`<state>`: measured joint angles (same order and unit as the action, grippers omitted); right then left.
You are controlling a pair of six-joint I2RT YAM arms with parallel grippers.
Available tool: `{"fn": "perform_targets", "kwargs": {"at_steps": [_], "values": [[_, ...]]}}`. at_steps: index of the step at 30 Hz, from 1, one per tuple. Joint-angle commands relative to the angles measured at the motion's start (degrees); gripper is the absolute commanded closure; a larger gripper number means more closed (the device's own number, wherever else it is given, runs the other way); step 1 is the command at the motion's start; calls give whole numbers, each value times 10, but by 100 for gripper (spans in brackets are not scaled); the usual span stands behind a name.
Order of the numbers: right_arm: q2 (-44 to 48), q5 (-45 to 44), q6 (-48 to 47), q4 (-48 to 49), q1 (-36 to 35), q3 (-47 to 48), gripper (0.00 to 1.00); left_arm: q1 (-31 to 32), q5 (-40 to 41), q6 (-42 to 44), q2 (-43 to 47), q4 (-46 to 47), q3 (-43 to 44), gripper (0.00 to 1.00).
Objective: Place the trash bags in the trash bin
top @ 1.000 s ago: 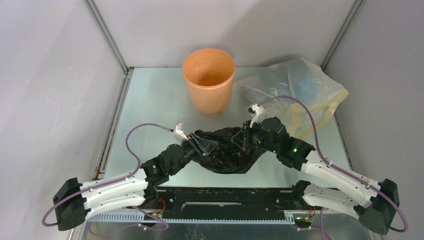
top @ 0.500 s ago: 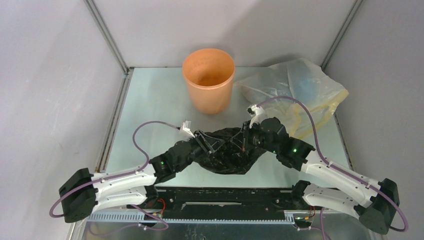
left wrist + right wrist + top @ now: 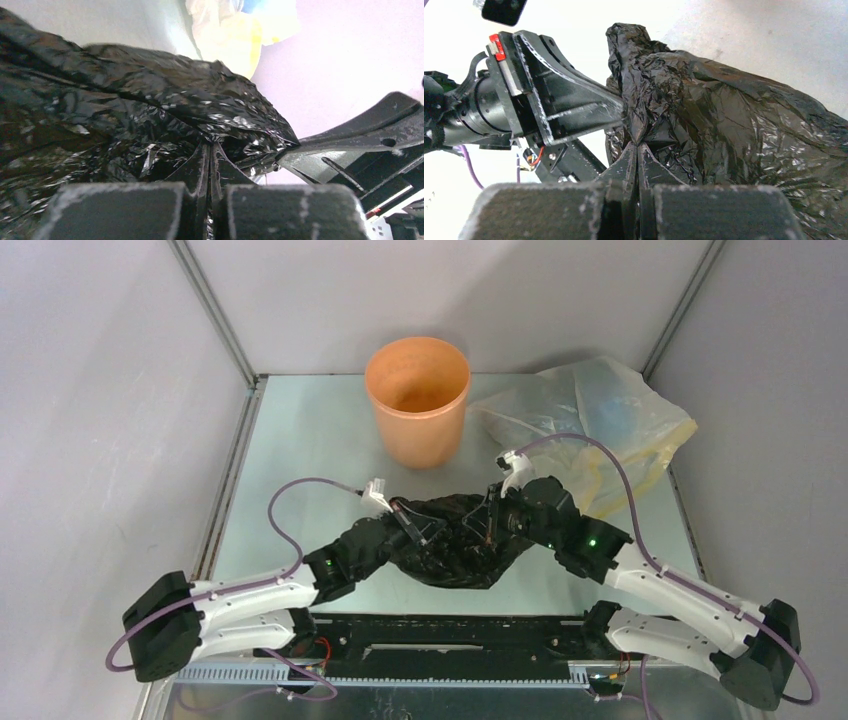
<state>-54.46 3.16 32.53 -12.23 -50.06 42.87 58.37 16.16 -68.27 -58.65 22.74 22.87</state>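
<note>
The crinkly black trash bag (image 3: 462,552) hangs bunched over the table between my two arms, in front of the orange trash bin (image 3: 417,400). My left gripper (image 3: 414,531) is shut on a fold at the bag's left side; in the left wrist view its tips (image 3: 209,146) pinch the glossy black film (image 3: 150,100). From the right, my right gripper (image 3: 488,523) is also shut on the bag. The right wrist view has its tips (image 3: 637,145) closed on a pleat of the bag (image 3: 724,115). The bin stands upright and empty.
A translucent yellowish plastic bag (image 3: 600,420) lies crumpled at the back right corner, behind the right arm and beside the bin. Grey walls and metal rails (image 3: 232,480) border the table on three sides. The arm bases sit along the near edge.
My left arm has pushed right into the bag, and its jaws, open before, have closed on the black plastic. The right gripper has kept its hold in place.
</note>
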Motion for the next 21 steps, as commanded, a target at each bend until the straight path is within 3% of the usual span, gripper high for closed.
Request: {"fn": "perform_targets", "kwargs": {"at_steps": [1,7,8,10,12,16,21], "values": [[31,-53,-14,-21,9,0,100,-36,-19,42,45,-33,7,100],[53,-145,-13,-85,37,0,97,-83,-88,122,119,-151,41,100],[55,-151,-14,-89,41,0,90,-88,-108,131,125,-161,47,100],[61,-141,-23,-87,45,0,55,-96,-140,144,131,-174,59,100],[70,-116,-37,-81,44,0,38,-104,-175,156,129,-179,76,100],[84,-96,-66,-89,30,-5,29,-119,-228,172,115,-199,112,100],[116,-143,-49,-124,43,-50,31,-150,-271,190,123,-245,152,100]]}}
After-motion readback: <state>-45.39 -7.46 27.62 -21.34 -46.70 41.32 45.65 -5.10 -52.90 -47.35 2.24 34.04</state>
